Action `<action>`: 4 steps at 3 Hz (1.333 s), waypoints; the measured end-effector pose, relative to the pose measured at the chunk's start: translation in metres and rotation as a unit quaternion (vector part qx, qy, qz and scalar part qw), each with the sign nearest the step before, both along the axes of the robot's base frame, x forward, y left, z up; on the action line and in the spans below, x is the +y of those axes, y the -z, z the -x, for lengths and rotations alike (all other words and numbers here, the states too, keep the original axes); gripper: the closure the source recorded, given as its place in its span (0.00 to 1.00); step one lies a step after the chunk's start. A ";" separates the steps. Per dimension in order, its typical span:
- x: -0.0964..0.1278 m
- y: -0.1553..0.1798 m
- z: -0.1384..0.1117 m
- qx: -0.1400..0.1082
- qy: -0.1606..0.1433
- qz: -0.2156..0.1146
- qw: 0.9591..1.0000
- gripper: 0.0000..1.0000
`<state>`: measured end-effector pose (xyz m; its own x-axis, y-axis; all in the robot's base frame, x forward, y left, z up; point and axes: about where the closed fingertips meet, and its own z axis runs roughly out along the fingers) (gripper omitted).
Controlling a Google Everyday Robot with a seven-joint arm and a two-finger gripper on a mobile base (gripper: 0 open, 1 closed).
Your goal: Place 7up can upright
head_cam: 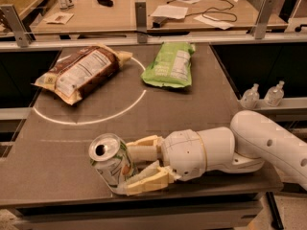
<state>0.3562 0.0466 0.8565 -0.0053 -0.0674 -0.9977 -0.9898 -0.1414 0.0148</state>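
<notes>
The 7up can (108, 164) is silver-white with green markings and an open pull-tab top. It stands near the table's front edge, leaning slightly, with its top facing up and toward the camera. My gripper (123, 169) reaches in from the right. Its cream fingers (144, 148) sit on both sides of the can and are opening. The can's base is at the table surface.
A brown snack bag (79, 73) lies at the back left on a white circle line. A green snack bag (170, 65) lies at the back centre. Two small bottles (261, 96) stand off the table's right side. The table's front edge (57, 199) is just below the can.
</notes>
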 end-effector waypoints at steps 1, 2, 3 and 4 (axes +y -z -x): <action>-0.004 -0.003 -0.002 -0.011 0.001 0.005 1.000 0.00; -0.006 -0.008 -0.005 -0.018 0.002 0.007 1.000 0.00; -0.012 -0.012 -0.010 -0.019 -0.003 0.017 1.000 0.00; -0.022 -0.017 -0.017 -0.025 -0.030 0.045 0.998 0.00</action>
<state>0.3734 0.0246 0.8733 0.0513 -0.1558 -0.9865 -0.9794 -0.2011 -0.0192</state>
